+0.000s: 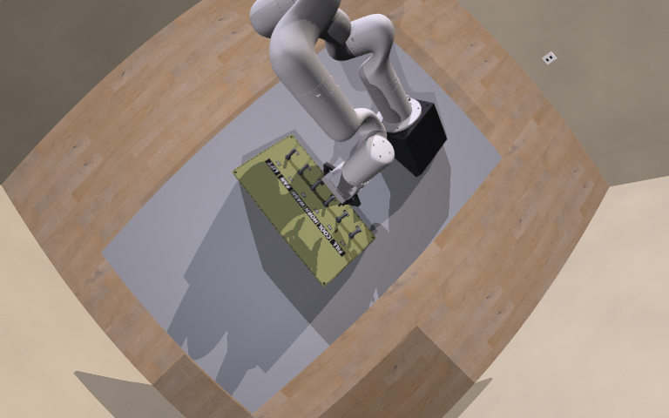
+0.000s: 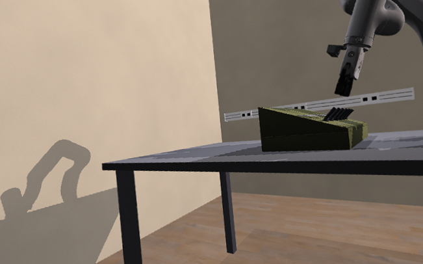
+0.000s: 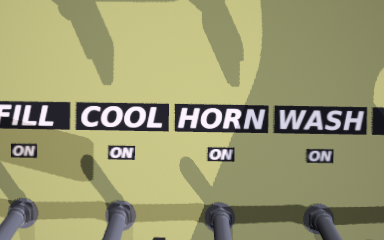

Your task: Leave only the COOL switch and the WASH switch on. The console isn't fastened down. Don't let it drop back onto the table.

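Note:
An olive wedge-shaped console (image 1: 300, 206) lies on the grey table and also shows in the side view (image 2: 308, 130). It has a row of several dark lever switches. In the wrist view I read FILL, COOL (image 3: 124, 117), HORN and WASH (image 3: 321, 120), each with an ON mark below. The COOL lever (image 3: 117, 220) and the WASH lever (image 3: 322, 225) both lean away from their ON marks, as do the FILL and HORN levers. My gripper (image 1: 350, 197) (image 2: 343, 87) is open and empty. It hovers above the console's low edge, near the HORN and WASH levers, touching nothing.
The arm's black base block (image 1: 419, 138) stands on the table just behind the console. The LIFT and FAN switches (image 1: 297, 162) sit at the far end of the row. The table's edge drops off beyond the grey top.

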You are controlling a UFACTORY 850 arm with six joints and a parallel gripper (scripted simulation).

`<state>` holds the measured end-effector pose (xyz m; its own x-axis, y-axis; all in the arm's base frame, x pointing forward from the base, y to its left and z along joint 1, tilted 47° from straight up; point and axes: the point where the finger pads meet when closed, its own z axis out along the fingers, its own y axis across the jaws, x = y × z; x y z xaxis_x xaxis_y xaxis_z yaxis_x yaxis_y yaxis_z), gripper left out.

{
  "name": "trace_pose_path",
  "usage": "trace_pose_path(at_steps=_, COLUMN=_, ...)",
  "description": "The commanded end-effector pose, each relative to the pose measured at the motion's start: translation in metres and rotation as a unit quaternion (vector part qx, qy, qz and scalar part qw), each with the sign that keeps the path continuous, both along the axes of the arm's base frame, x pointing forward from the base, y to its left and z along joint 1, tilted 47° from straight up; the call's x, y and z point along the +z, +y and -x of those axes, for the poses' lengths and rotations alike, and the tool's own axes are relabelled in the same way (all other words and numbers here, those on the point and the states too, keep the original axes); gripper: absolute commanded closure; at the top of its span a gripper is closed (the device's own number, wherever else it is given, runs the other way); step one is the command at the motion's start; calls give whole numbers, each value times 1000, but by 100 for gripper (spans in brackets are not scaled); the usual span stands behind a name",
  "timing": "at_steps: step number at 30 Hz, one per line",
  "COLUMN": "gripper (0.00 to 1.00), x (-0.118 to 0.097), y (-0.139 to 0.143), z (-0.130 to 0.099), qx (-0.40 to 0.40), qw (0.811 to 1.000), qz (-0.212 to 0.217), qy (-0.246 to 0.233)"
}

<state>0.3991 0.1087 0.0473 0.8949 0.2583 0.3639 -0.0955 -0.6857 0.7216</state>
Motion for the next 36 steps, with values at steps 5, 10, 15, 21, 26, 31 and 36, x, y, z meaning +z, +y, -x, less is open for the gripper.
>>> trace_pose_path(at_steps=5, gripper=0, x=13, y=-11, z=1, qx=0, qw=1000, qz=-1, qy=0)
trace_pose_path(at_steps=10, gripper=0, x=14, y=-12, z=1, qx=0, qw=1000, qz=-1, qy=0)
trace_pose_path(at_steps=15, gripper=0, x=14, y=-12, z=1, qx=0, qw=1000, qz=-1, qy=0)
trace_pose_path(at_steps=21, gripper=0, x=14, y=-12, z=1, qx=0, qw=1000, qz=-1, qy=0)
trace_pose_path(at_steps=26, gripper=0, x=14, y=-12, z=1, qx=0, qw=1000, qz=-1, qy=0)
trace_pose_path(at_steps=31, gripper=0, x=14, y=-12, z=1, qx=0, qw=1000, qz=-1, qy=0)
trace_pose_path(at_steps=36, gripper=0, x=14, y=-12, z=1, qx=0, qw=1000, qz=-1, qy=0)
